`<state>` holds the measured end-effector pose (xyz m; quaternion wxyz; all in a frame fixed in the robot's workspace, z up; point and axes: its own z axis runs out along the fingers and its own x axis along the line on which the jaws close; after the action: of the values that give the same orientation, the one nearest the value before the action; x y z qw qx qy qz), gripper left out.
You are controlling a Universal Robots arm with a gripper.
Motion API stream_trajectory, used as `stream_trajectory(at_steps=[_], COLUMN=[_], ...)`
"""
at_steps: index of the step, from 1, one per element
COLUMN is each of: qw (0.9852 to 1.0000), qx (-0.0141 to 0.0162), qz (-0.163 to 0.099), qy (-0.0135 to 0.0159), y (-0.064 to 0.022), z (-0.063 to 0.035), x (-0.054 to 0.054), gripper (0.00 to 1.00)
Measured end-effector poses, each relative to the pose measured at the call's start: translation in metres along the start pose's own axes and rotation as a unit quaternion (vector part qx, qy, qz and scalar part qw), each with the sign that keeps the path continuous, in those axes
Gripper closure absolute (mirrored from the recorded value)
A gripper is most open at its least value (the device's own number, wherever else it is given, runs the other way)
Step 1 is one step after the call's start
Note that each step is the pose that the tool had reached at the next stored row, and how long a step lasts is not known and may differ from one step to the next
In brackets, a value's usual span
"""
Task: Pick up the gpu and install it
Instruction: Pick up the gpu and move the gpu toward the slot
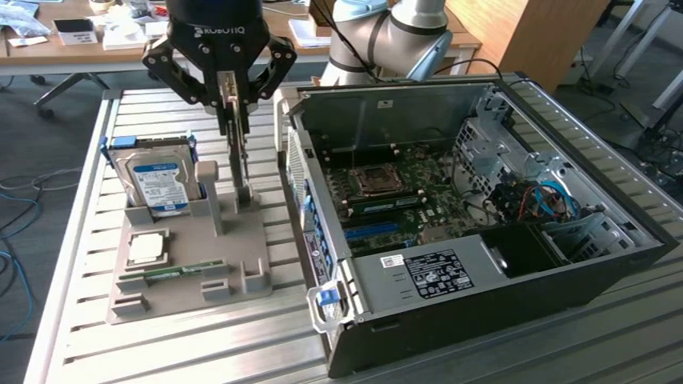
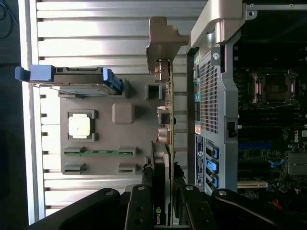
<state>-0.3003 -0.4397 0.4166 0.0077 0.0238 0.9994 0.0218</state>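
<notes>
The gpu (image 1: 241, 164) stands on edge, a thin green card with a black cooler, over the grey holder (image 1: 192, 288) beside the open computer case (image 1: 597, 264). My gripper (image 1: 229, 120) comes down from above and is shut on the card's upper edge. In the wrist view the gpu (image 2: 169, 120) runs edge-on away from my gripper (image 2: 165, 213), with its pale metal bracket (image 2: 162, 40) at the far end. I cannot tell whether the card's lower edge still touches the holder. The motherboard (image 1: 401, 192) with blue slots (image 1: 373, 232) lies exposed inside the case.
On the holder sit a silver hard drive (image 1: 158, 180) with a blue label, a square processor (image 1: 146, 246) and a narrow green memory stick (image 1: 176, 270). The case's raised wall (image 1: 293, 168) stands close to the card. A slatted metal table (image 1: 85, 336) carries everything.
</notes>
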Motion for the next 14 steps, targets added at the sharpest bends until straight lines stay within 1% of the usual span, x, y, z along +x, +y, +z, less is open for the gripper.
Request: stream_trajectory(at_steps=[7,14], qw=[1.0,1.0], qx=[0.0,0.0001], qz=[0.0,0.0], qy=[0.0,0.0001], y=[0.0002,0.0002], z=[-0.0043,-0.0048], x=[0.0,-0.0004], gripper=[0.73,0.73])
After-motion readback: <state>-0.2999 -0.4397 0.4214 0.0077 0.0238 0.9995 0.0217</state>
